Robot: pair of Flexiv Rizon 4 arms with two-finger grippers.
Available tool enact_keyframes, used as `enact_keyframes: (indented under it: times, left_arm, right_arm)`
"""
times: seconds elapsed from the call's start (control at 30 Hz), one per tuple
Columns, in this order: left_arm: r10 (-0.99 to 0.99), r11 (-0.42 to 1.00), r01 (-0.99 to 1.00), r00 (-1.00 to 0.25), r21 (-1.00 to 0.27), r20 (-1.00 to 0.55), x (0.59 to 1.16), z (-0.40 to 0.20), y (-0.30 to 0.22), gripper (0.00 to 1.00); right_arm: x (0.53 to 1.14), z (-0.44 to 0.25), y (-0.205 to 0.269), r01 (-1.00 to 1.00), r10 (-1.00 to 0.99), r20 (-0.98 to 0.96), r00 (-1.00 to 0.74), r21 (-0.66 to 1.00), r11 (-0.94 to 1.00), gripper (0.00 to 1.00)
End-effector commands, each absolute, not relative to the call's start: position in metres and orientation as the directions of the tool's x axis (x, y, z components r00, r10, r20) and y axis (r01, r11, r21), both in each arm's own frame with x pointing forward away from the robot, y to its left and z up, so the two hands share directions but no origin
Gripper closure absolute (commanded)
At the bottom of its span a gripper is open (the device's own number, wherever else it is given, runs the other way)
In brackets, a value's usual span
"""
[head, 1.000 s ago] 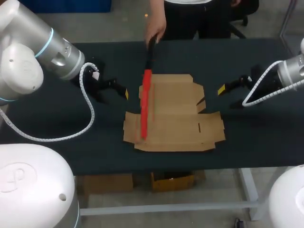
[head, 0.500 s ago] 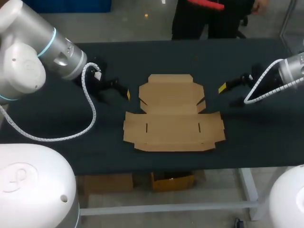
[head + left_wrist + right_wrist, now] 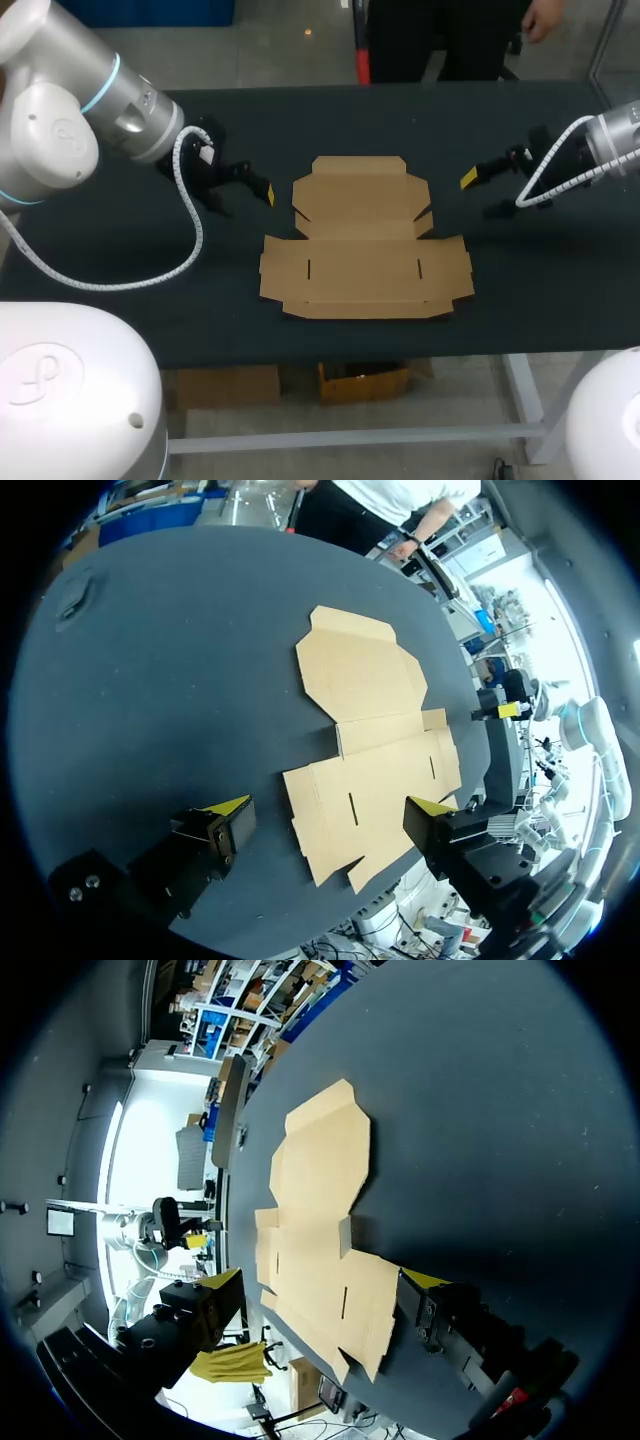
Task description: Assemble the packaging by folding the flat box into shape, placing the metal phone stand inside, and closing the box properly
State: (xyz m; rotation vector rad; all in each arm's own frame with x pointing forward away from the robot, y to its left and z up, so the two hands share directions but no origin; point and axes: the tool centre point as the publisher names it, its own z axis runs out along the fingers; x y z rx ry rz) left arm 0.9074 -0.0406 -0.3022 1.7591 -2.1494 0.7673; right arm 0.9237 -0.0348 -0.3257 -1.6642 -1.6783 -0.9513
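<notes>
The dark table (image 3: 540, 270) looks smooth to me, and that is my first worry. Nothing pins the card down, so a sideways push would likely make it skate rather than fold.

The flat box (image 3: 365, 240) lies unfolded in the middle of the table. Its narrower panel is on the far side, and the wider panel with two slots is toward the near edge. It seems to lie flush everywhere except a small flap at its right, which may stand up slightly. A fingertip going for an edge could therefore ride over the card, or dig into the tabletop instead of getting underneath. A flap lifted off its crease could buckle the panel.

My left gripper (image 3: 330, 808) sits off the box's far left corner with its fingers spread wide, holding nothing and clear of the card. My right gripper (image 3: 323, 1280) mirrors it off the far right corner, equally spread and empty. If I bring both in from opposite sides, they could crowd each other over the centre.

I cannot find the metal phone stand in any view, so reaching for it blind is a risk of its own.
</notes>
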Motion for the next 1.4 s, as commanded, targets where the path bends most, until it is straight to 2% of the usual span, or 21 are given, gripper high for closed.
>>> enact_keyframes:
  times: [0.03,0.43,0.73,1.0,1.3,1.4]
  left_arm:
    - [-0.838,0.128,-0.965,-0.229,-0.229,0.495,0.904,-0.295,-0.041,0.00]
    - [-0.850,0.121,-0.971,-0.209,-0.207,0.484,0.902,-0.291,-0.037,0.00]
    - [-0.829,0.206,-0.966,-0.259,-0.159,0.496,0.903,-0.290,-0.031,0.00]
    - [-0.847,0.159,-0.976,-0.214,-0.151,0.487,0.898,-0.287,-0.023,0.00]
    - [-0.820,0.231,-0.963,-0.269,-0.138,0.506,0.900,-0.287,-0.015,0.00]
    - [-0.827,0.216,-0.968,-0.253,-0.131,0.503,0.899,-0.287,-0.013,0.00]
  right_arm:
    - [0.921,-0.316,-0.035,0.997,0.585,0.809,-0.049,0.079,-0.025,0.00]
    - [0.920,-0.309,-0.036,0.999,0.612,0.791,-0.014,0.032,-0.018,0.00]
    - [0.919,-0.308,-0.040,0.999,0.626,0.779,-0.028,0.002,0.043,0.00]
    - [0.913,-0.304,-0.046,1.000,0.644,0.765,0.000,-0.010,0.013,0.00]
    - [0.911,-0.299,-0.055,0.997,0.632,0.774,-0.044,-0.004,0.075,0.00]
    - [0.907,-0.299,-0.055,0.997,0.644,0.764,-0.039,-0.010,0.072,0.00]
